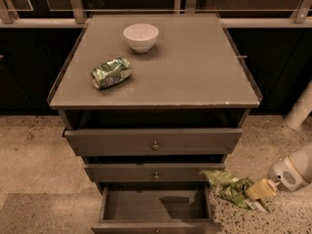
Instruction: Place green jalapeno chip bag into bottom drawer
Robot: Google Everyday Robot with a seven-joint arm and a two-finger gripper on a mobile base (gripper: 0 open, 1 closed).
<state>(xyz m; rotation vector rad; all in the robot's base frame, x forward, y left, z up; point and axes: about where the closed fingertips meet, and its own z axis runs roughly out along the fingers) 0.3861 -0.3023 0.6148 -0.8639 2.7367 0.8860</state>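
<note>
End effector (254, 191) grasping chip bag (227, 184) beside the open bottom drawer (156, 224).
The bag hangs just right of the drawer's right wall, seemingly above the floor (39, 150); on the surface (195, 72) sit a can (111, 72) and bowl (141, 36).

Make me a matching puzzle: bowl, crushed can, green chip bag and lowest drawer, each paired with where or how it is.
1 bowl
2 can
3 chip bag
4 bottom drawer

A pulled open
B gripped by the hand, low at the picture's right
C back of the cabinet top
D lying on its side, cabinet top's left

Pairs: 1-C, 2-D, 3-B, 4-A
</note>
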